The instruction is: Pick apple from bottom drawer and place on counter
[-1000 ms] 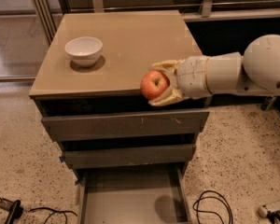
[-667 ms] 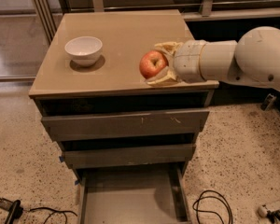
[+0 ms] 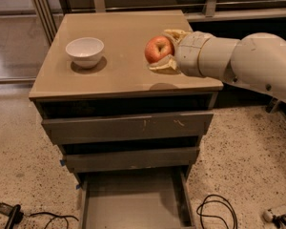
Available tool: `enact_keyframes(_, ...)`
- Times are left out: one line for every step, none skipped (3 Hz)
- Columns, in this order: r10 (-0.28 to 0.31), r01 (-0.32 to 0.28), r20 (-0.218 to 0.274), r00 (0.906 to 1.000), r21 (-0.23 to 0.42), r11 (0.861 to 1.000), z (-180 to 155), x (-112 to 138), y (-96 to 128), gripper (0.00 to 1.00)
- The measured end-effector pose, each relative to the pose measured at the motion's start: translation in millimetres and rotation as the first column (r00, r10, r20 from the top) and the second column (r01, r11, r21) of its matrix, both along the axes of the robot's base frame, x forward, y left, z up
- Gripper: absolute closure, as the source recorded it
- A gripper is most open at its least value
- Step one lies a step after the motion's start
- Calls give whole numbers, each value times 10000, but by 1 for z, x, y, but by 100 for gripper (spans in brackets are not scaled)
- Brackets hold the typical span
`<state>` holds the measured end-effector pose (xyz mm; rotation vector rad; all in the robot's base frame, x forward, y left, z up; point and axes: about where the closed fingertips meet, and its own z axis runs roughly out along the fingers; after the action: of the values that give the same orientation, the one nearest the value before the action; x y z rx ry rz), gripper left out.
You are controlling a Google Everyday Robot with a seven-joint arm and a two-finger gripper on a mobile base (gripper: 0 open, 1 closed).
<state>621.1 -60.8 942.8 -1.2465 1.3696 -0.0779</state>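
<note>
One apple (image 3: 157,48) is sitting clamped between the fingers of the hand (image 3: 166,50). The hand is hovering over the right side of the table (image 3: 119,75), with the apple clear of the surface and throwing a shadow near the front edge. White bowl (image 3: 85,50) is resting on the table's left, well apart. Bottom drawer (image 3: 133,209) is standing pulled out.

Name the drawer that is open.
The bottom drawer: pulled out, floor showing; the top drawer and middle drawer are shut. The end effector holds the apple over the counter.
</note>
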Motion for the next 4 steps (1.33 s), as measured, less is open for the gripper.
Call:
enact_keyframes(28,-28,-5,10000,-89,10000,-3,3,7,100)
enact_keyframes(-126,124,-129,9998,-154,9998,-14,22,15,100)
enact_keyframes(-423,418,-751,9963,-74,9991,-37,54,16,100)
enact_keyframes(-553,550,-1318,9897,-64,9985,-51,69,14,100)
